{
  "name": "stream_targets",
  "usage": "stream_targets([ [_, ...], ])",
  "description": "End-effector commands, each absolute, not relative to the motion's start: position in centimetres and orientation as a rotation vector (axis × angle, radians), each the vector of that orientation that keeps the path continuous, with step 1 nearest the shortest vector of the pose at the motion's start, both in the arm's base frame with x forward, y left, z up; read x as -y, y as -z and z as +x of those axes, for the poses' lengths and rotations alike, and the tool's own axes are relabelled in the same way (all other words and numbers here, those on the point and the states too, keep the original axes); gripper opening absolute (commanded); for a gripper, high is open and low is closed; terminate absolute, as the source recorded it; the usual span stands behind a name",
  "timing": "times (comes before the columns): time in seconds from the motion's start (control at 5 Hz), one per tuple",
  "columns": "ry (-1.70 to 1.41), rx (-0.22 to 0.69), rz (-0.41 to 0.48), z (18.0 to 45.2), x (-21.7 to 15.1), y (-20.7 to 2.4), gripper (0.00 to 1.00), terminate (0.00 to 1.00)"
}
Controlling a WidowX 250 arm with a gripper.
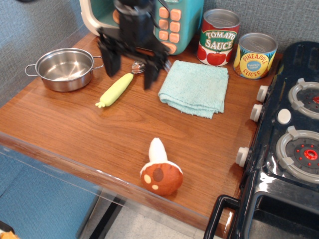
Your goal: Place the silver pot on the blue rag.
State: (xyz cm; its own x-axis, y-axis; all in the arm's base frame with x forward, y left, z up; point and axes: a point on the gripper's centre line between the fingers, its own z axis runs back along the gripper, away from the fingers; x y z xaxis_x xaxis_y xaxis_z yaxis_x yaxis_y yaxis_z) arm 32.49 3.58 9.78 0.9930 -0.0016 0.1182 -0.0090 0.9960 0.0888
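Observation:
The silver pot (66, 68) stands upright and empty at the back left of the wooden table, its two wire loop handles showing. The blue rag (195, 87) lies folded and fully uncovered right of the table's middle, in front of two cans. My gripper (130, 67) is open and empty, its two black fingers pointing down. It hangs between the pot and the rag, just right of the pot, above a yellow-handled spoon (120, 84). It touches neither pot nor rag.
A toy mushroom (159, 170) lies near the front edge. A tomato sauce can (218, 37) and a pineapple can (254, 55) stand at the back. A toy appliance (149, 22) is behind the gripper. A black stove (286, 144) borders the right side.

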Motion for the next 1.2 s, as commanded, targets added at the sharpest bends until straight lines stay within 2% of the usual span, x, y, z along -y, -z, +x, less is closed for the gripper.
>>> stream_targets([
  [0.0,0.002,0.140,0.057,35.3,-10.1,-10.5,1.00,0.00],
  [0.4,-0.014,0.054,0.028,34.4,-14.4,-8.2,1.00,0.00],
  [0.6,-0.012,-0.010,0.051,33.8,-15.6,-6.6,1.00,0.00],
  [1.0,-0.021,-0.055,0.060,33.8,-15.6,-4.7,1.00,0.00],
])
